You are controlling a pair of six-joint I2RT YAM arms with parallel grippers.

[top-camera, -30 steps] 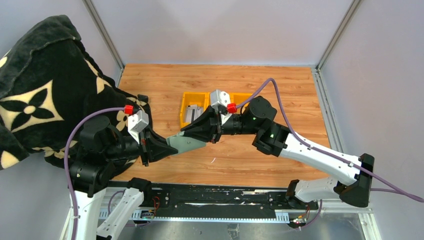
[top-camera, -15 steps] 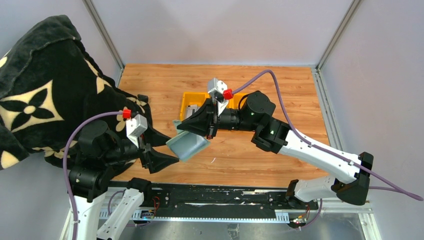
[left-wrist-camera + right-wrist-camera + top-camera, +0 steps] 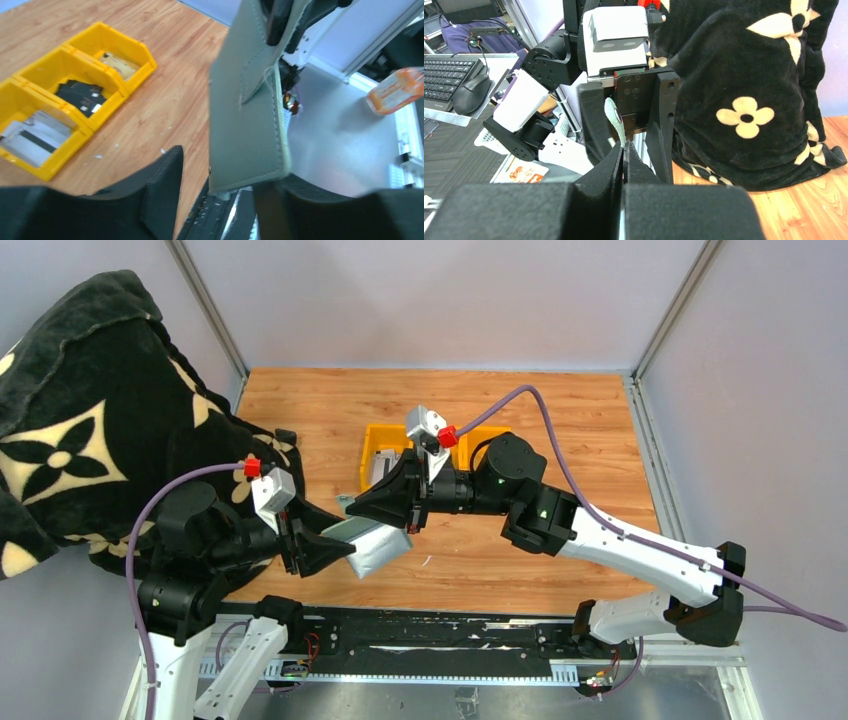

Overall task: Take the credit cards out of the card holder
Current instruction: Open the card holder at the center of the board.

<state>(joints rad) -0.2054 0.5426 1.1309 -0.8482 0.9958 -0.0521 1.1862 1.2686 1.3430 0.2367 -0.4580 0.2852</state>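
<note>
Sage-green card holder (image 3: 372, 543), top view: off the wooden table (image 3: 560, 410), held between the two arms in front of the yellow tray (image 3: 385, 428). Right gripper (image 3: 358, 510) pinched tight on its upper edge. Left gripper (image 3: 340, 552) at its lower left end. Black blanket with cream flowers (image 3: 80, 410) heaped at the left.

Left wrist view: card holder (image 3: 245, 125) stands on edge between the left gripper's (image 3: 220, 175) fingers. It lies against the right-hand finger, with a clear gap to the other, so the jaws are parted and not clamping. Stitched flap at the top is nipped by the right gripper (image 3: 280, 20). Tray on the table beyond has three compartments:
- near one: silver credit card (image 3: 31, 137) with dark stripe
- middle one: dark flat pieces, cannot tell what
- far one: gold credit card (image 3: 119, 61)

Right wrist view: right gripper (image 3: 624, 150) fingers pressed together, thin green edge of the card holder (image 3: 614, 120) rising from between them. Left gripper (image 3: 629, 125) faces the camera, its two fingers spread either side of that edge. The edge is close to the finger on the picture's left and apart from the other. Blanket (image 3: 749, 75) behind; keyboard (image 3: 449, 80) and mouse (image 3: 471, 95) at far left.
</note>
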